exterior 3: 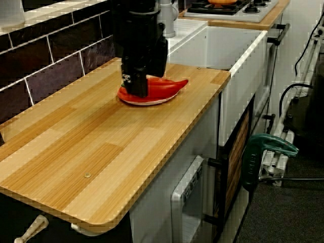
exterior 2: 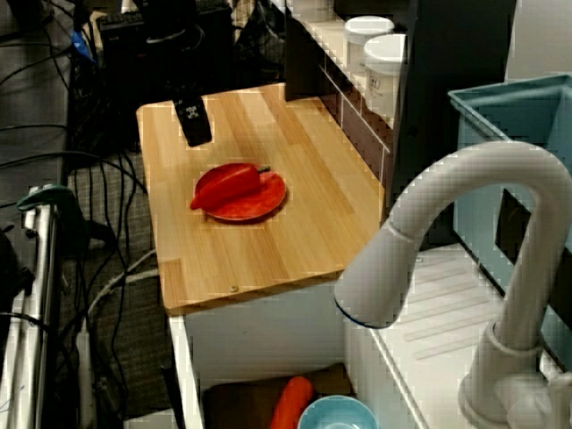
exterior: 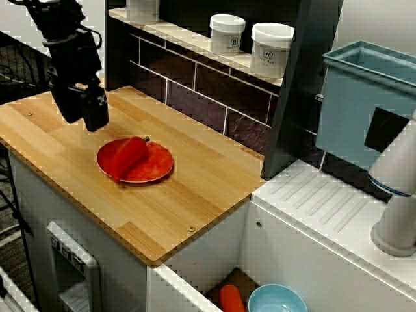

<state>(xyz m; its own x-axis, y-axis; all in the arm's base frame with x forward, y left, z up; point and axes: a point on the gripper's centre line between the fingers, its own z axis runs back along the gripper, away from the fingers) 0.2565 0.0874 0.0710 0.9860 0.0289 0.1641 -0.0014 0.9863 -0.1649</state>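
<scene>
Overhead: gripper (exterior: 96,120) hangs just beside red pepper (exterior: 128,158), which lies on red plate (exterior: 159,170) on wooden counter (exterior: 162,214). Faucet-side view shows clear gap between them. Low counter view: gripper overlaps pepper, gap hidden; claw spread cannot be told.

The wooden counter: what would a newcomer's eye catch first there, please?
A red pepper lying on a red plate near the middle of the wooden counter stands out most. The black gripper hangs close beside the plate. White jars stand on the shelf behind the counter.
</scene>
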